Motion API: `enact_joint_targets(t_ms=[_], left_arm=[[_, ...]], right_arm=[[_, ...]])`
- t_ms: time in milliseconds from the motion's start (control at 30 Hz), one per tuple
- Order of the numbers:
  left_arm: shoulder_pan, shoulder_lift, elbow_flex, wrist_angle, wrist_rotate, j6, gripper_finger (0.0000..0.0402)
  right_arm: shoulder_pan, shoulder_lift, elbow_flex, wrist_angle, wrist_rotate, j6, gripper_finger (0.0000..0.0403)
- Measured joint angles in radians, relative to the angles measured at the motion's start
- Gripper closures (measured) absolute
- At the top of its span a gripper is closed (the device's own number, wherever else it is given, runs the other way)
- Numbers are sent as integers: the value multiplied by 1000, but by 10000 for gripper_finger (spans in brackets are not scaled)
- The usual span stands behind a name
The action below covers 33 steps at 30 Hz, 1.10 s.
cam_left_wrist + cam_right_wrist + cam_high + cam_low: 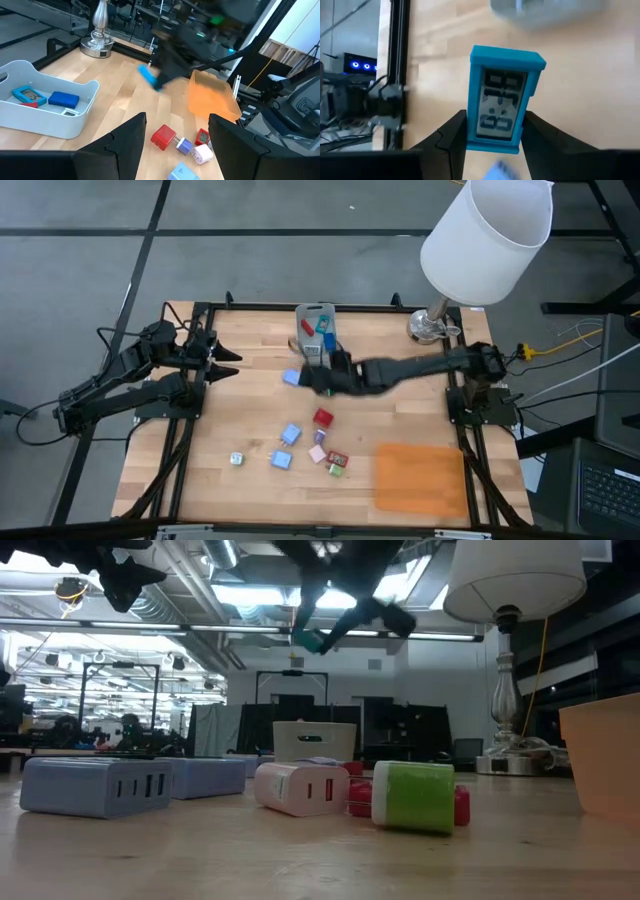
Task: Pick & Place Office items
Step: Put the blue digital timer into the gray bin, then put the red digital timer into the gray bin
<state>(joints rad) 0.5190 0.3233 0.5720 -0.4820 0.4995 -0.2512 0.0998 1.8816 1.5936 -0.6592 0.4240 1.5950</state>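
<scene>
My right gripper [308, 377] reaches from the right to the table's middle, just in front of the grey bin [316, 328], and is shut on a teal-blue block with a display [502, 102]. That block also shows as the blue piece [292, 377] and high above the table as the teal piece [312, 639]. The bin holds a red, a blue and a teal piece. More office items lie on the wood nearer me: a blue piece [291, 433], a red one [322, 417], a pink-white one [318, 452], a green one [413, 797]. My left gripper [177, 120] waits open at the left edge [225, 360]. My right gripper pinches the teal-blue block between its two fingers [454, 132], one on each long side face near the block's lower end [492, 144]. The display faces the wrist camera. The fingers come from the table's right, slanting down. The block is lifted clear of the table.
An orange open box stands at the near right corner. A lamp with a white shade [487, 235] stands on its metal base [432, 326] at the far right. A small white-green piece [237, 460] lies apart at the near left. Bare wood lies between the left arm and the bin.
</scene>
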Motion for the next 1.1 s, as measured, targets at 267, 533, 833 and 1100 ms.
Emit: enact_joint_targets(t_ms=[267,533,833,1100], left_arm=[[0,0,0,13,-35,-39,190],[0,0,0,14,-127,-50,190],[0,0,0,15,-195,-77,190],[0,0,0,15,-212,-87,190]], right_arm=[[-253,0,0,121,-140,-375,253],[-462,0,0,210,-281,-574,253],[-521,0,1,210,-368,-661,172],[-523,6,2,209,-377,-660,143]])
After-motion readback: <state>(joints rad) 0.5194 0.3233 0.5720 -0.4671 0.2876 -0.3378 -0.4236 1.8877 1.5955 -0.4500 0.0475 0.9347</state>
